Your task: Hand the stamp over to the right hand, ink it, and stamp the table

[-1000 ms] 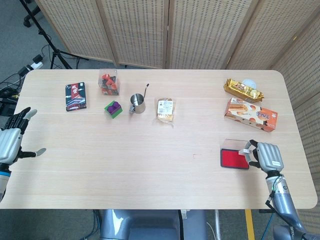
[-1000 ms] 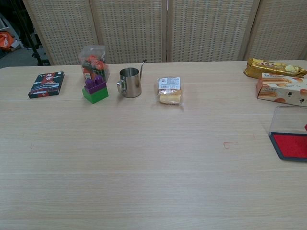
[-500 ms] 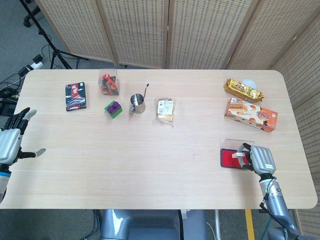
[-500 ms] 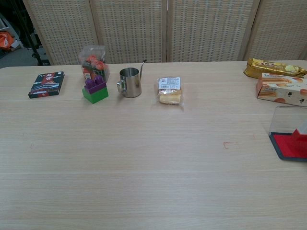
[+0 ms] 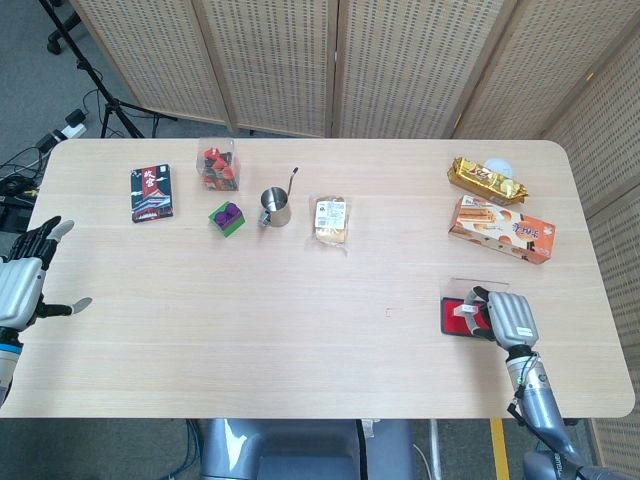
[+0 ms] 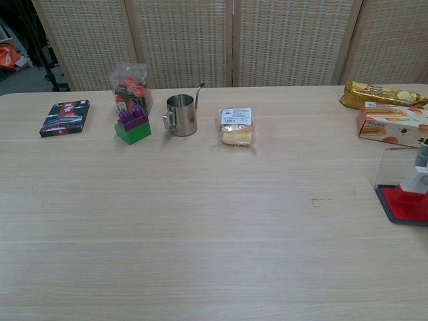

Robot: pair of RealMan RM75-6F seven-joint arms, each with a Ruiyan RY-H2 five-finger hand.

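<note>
My right hand point(image 5: 505, 318) grips the stamp point(image 6: 416, 179) over the red ink pad point(image 5: 455, 317); my left hand point(image 5: 22, 285) hangs spread, holding nothing.

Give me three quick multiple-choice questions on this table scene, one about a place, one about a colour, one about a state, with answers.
1. Where is the right hand?
A. Over the ink pad
B. Beside the metal cup
C. On the orange box

2. What colour is the ink pad's surface?
A. Blue
B. Red
C. Green

3. How is the left hand?
A. Holding the stamp
B. Pressing on the black packet
C. Empty, fingers apart

Answers: 1 A, the head view shows it over the pad; 2 B, both views show red; 3 C, nothing is in it.
</note>
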